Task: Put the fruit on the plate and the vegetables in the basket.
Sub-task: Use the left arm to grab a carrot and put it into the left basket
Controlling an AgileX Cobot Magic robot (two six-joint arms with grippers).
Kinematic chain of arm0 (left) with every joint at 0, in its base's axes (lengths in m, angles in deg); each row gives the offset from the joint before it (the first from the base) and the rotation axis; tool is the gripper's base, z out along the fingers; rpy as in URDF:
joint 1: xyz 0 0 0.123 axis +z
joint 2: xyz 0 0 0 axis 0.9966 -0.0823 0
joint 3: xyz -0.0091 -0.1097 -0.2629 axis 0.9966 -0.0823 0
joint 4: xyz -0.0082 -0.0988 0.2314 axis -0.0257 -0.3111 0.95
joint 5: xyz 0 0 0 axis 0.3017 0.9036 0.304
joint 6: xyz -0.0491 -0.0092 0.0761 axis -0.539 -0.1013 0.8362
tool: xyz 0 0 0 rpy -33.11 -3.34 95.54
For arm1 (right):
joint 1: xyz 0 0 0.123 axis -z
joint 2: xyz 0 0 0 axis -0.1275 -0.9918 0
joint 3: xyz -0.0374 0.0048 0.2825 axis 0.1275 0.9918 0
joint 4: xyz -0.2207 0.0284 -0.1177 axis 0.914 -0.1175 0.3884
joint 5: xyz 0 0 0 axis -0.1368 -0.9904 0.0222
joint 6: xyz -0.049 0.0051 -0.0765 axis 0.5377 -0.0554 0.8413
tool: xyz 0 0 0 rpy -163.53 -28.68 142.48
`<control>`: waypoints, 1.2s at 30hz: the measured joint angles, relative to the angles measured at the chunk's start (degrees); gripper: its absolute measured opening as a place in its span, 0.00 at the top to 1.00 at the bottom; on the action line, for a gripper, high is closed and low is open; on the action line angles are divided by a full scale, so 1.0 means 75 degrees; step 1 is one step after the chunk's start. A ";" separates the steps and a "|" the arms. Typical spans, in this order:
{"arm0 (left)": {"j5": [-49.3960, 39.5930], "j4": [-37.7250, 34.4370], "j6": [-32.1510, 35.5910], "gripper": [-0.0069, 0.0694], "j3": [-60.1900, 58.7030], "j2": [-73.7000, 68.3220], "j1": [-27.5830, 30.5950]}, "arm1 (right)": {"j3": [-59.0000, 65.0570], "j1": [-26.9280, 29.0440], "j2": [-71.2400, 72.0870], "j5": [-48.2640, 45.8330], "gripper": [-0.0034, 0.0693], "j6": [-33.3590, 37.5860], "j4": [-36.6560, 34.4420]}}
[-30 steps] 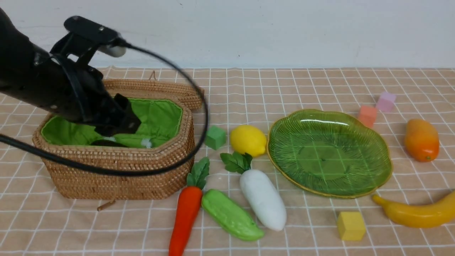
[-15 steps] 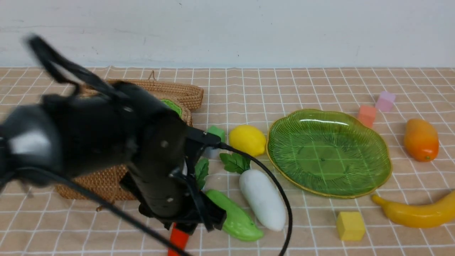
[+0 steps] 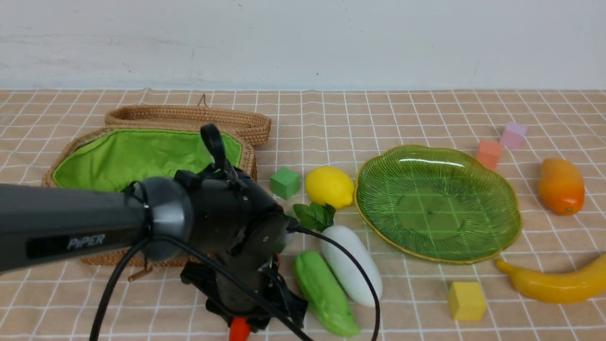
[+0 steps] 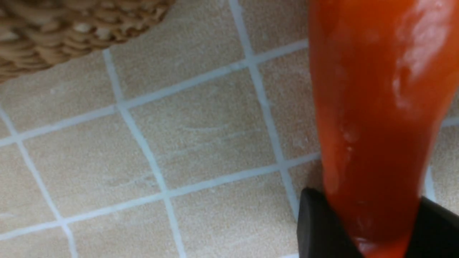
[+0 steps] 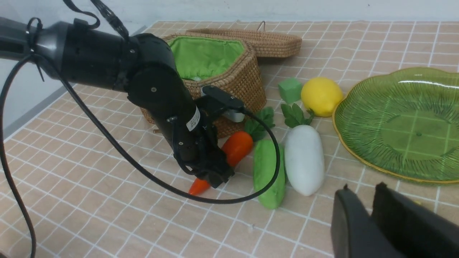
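My left gripper (image 3: 246,316) is low over the cloth in front of the basket (image 3: 156,156), its jaws closed on either side of the orange carrot (image 4: 373,89), which lies on the cloth; the right wrist view shows this too (image 5: 211,173). Only the carrot's tip (image 3: 239,330) shows in the front view. The cucumber (image 3: 326,293) and the white radish (image 3: 352,270) lie side by side next to it. The lemon (image 3: 330,187) sits left of the green plate (image 3: 438,203), the mango (image 3: 561,186) and the banana (image 3: 554,284) to its right. The eggplant is hidden. My right gripper (image 5: 362,193) is shut and empty.
The basket's lid (image 3: 189,116) lies open behind it. Foam cubes are scattered around: green (image 3: 285,183), yellow (image 3: 467,300), orange (image 3: 489,154) and pink (image 3: 514,135). My left arm's cable (image 3: 360,284) loops over the cucumber and radish.
My left arm left the basket, swung forward and down, and closed on the carrot. The cucumber has turned and shifted against the radish.
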 joint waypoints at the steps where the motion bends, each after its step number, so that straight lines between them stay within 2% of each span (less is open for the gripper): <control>1: -0.0007 0.0000 -0.0008 0.57 0.0008 0.0015 0.0000 | 0.0000 0.0000 0.0000 0.0000 0.79 0.0000 0.0000; 9: -0.0299 -0.0029 0.0051 0.57 0.0202 0.1226 0.0000 | 0.0000 0.0000 0.0000 -0.0017 0.79 0.0000 0.0000; 11: -0.0375 -0.0046 0.0393 0.57 0.0263 0.1752 -0.0002 | 0.0000 0.0000 0.0000 0.0043 0.79 0.0000 0.0000; 15: -0.0651 0.0235 0.2293 0.57 0.0372 0.3176 -0.0079 | 0.0000 0.0000 0.0000 0.0351 0.79 0.0000 0.0000; 16: -0.0682 0.0272 0.2422 0.57 0.0384 0.3234 -0.0079 | 0.0000 0.0000 0.0000 0.0365 0.79 0.0000 0.0000; 18: -0.0910 0.0830 0.4599 0.57 0.0437 0.3853 0.0196 | 0.0000 0.0000 0.0000 0.0438 0.79 0.0000 -0.0007; 19: -0.0927 0.0858 0.4790 0.57 0.0437 0.3886 0.0196 | 0.0000 0.0000 0.0000 0.0439 0.79 0.0000 -0.0007; 20: -0.0970 0.1006 0.6105 0.57 0.0445 0.4061 0.0588 | 0.0000 0.0000 0.0000 0.0464 0.79 0.0000 -0.0007; 22: -0.0894 0.1007 0.7661 0.57 0.0445 0.4061 0.1241 | 0.0000 0.0000 0.0000 0.0464 0.79 0.0000 -0.0007; 25: -0.0572 0.0831 0.9097 0.57 0.0445 0.3812 0.2159 | 0.0000 0.0000 0.0000 0.0464 0.79 0.0000 -0.0007; 27: -0.0238 0.0769 0.9672 0.57 0.0445 0.3523 0.2735 | 0.0000 0.0000 0.0000 0.0424 0.79 0.0000 -0.0007; 29: 0.0185 0.0769 0.9807 0.57 0.0445 0.3239 0.3125 | 0.0000 0.0000 0.0000 0.0355 0.79 0.0000 -0.0007; 33: 0.0665 0.0957 0.9787 0.53 0.0445 0.2891 0.3402 | 0.0000 0.0000 0.0000 0.0247 0.79 0.0000 -0.0007; 34: 0.0770 0.1120 0.9674 0.42 0.0445 0.2786 0.3429 | 0.0000 0.0000 0.0000 0.0215 0.79 0.0000 -0.0007; 36: 0.0860 0.1189 0.9440 0.27 0.0445 0.2750 0.3435 | 0.0000 0.0000 0.0000 0.0160 0.79 0.0000 0.0000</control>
